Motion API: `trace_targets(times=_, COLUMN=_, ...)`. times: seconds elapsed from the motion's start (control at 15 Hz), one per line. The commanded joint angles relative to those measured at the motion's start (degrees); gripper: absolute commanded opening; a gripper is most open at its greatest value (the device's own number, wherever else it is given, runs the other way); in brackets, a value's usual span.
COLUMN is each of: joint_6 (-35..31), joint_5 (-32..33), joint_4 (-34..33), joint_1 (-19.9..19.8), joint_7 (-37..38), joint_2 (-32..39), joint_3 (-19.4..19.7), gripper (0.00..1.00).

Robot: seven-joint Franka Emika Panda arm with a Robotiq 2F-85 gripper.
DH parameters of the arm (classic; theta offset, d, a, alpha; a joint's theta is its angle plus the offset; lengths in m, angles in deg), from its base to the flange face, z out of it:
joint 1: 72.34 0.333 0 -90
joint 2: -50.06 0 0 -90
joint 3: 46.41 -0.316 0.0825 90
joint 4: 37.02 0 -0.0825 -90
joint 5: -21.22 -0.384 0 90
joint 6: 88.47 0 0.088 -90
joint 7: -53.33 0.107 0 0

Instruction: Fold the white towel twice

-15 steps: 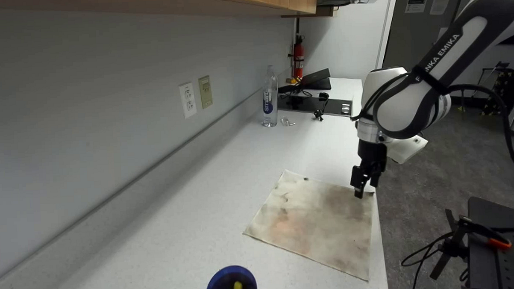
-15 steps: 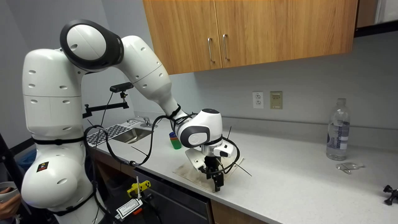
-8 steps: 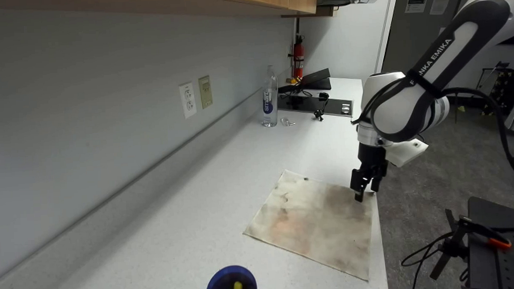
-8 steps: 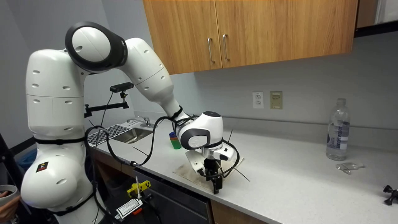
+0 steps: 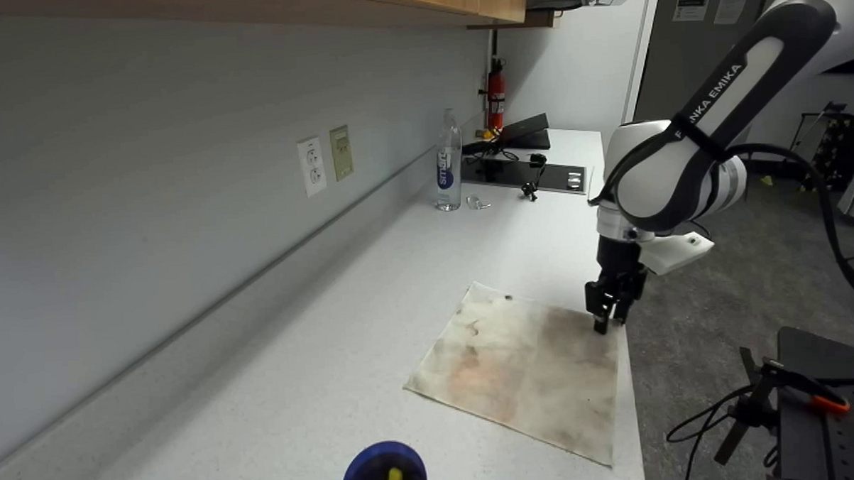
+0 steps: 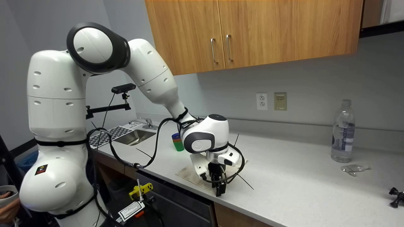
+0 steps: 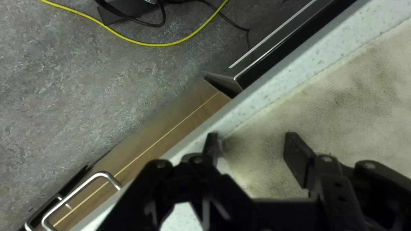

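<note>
Towel (image 5: 510, 379) lies flat on bench (image 5: 298, 415), neither fold done, both left; gripper (image 7: 253, 147) spread at one corner, contact hard to tell.

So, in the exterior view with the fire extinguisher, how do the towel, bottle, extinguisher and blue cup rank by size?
Towel
Bottle
Fire extinguisher
Unsure: blue cup, nearest the camera and partly cut off.

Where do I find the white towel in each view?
In an exterior view: the white towel lies flat, low and right of centre.
In an exterior view: the white towel lies below centre, partly behind the gripper.
Wrist view: the white towel runs off the right side.
Shared landmark: the counter edge beside the white towel.
</note>
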Motion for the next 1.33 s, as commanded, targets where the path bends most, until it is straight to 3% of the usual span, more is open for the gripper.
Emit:
trace_targets(times=0.0, joint_6=-1.4, joint_5=-2.6, joint_4=-0.8, joint_1=-1.3, joint_7=-0.6, joint_2=0.8, joint_3=-1.3, gripper=0.24)
trace_targets(times=0.2, joint_6=-1.0, joint_5=-4.4, joint_4=-1.3, joint_1=-1.9, joint_7=-0.6, joint_2=0.4, joint_3=-1.6, gripper=0.01)
trace_targets(times=0.27, joint_6=-0.9, joint_5=-4.5, joint_4=-1.2, joint_1=-1.7, joint_7=-0.1, joint_2=0.2, joint_3=-1.3, gripper=0.0)
trace_targets(times=0.53, joint_6=0.8, joint_5=0.4, joint_4=-0.2, joint_1=0.7, joint_7=4.0, joint_2=-1.5, joint_3=1.0, gripper=0.01)
trace_targets(times=0.87, joint_6=7.4, joint_5=13.4, joint_4=-0.2, joint_1=5.7, joint_7=13.2, joint_2=-5.9, joint_3=4.5, gripper=0.01)
trace_targets(times=1.07, joint_6=12.7, joint_5=16.4, joint_4=-2.4, joint_1=6.9, joint_7=15.2, joint_2=-8.3, joint_3=2.9, gripper=0.01)
trace_targets(times=1.27, joint_6=14.8, joint_5=14.1, joint_4=-6.0, joint_1=7.5, joint_7=14.0, joint_2=-8.4, joint_3=0.1, gripper=0.01)
